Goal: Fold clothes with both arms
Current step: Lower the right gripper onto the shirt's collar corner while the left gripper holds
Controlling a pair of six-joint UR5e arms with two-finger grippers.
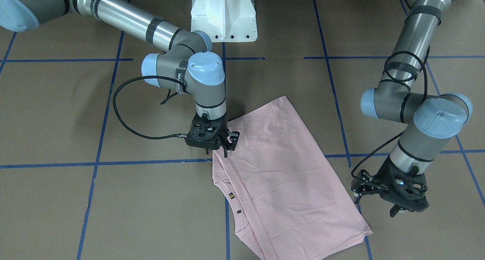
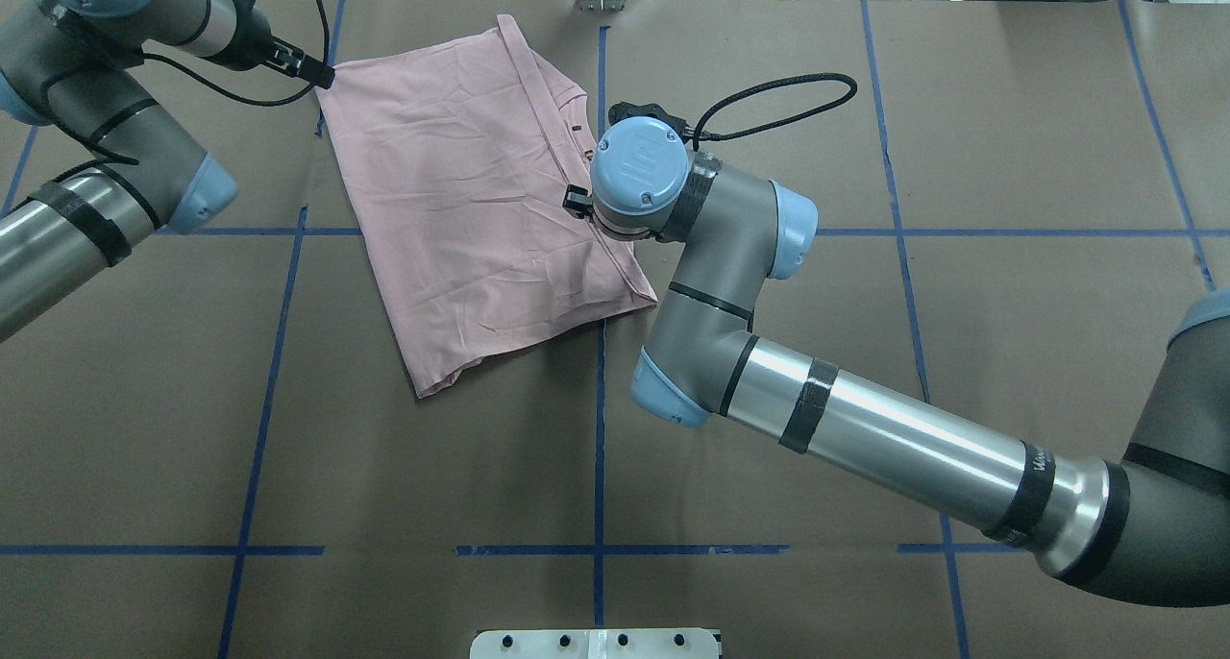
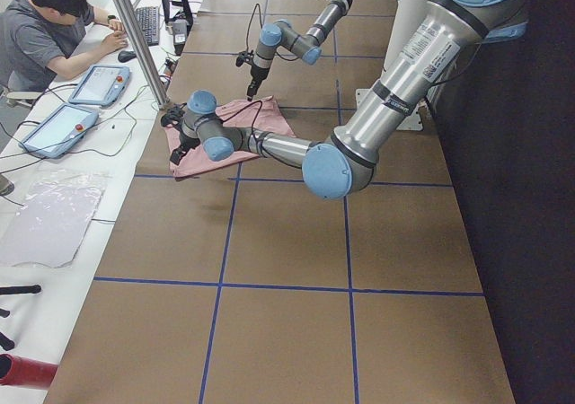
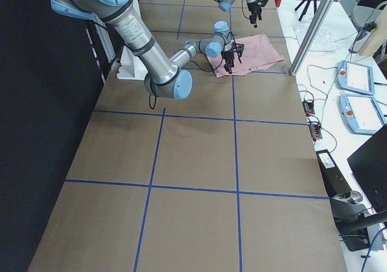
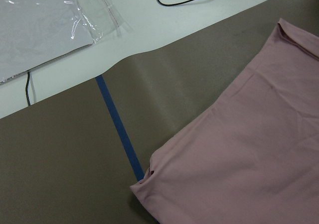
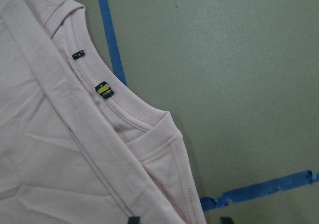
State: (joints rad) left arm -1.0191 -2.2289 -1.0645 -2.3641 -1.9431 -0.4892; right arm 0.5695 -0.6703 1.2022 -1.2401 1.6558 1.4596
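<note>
The pale pink T-shirt (image 1: 280, 176) lies folded on the brown table, plain side up, with its print hidden. It also shows in the overhead view (image 2: 461, 207). Its collar with small black-and-yellow tags (image 6: 104, 88) lies along one edge. My right gripper (image 1: 216, 152) is down at that edge near the collar. It is open, and its two tips straddle the shirt's hem at the bottom of the right wrist view. My left gripper (image 1: 407, 210) hangs just off the shirt's opposite side, by a corner (image 5: 149, 176). It looks open and holds no cloth.
The white pedestal base (image 1: 223, 17) stands at the robot's side of the table. Blue tape lines (image 1: 94, 163) cross the brown table. Beyond the far edge lie a plastic bag (image 5: 40, 25) and cables. An operator (image 3: 45, 36) sits with tablets (image 3: 99, 83).
</note>
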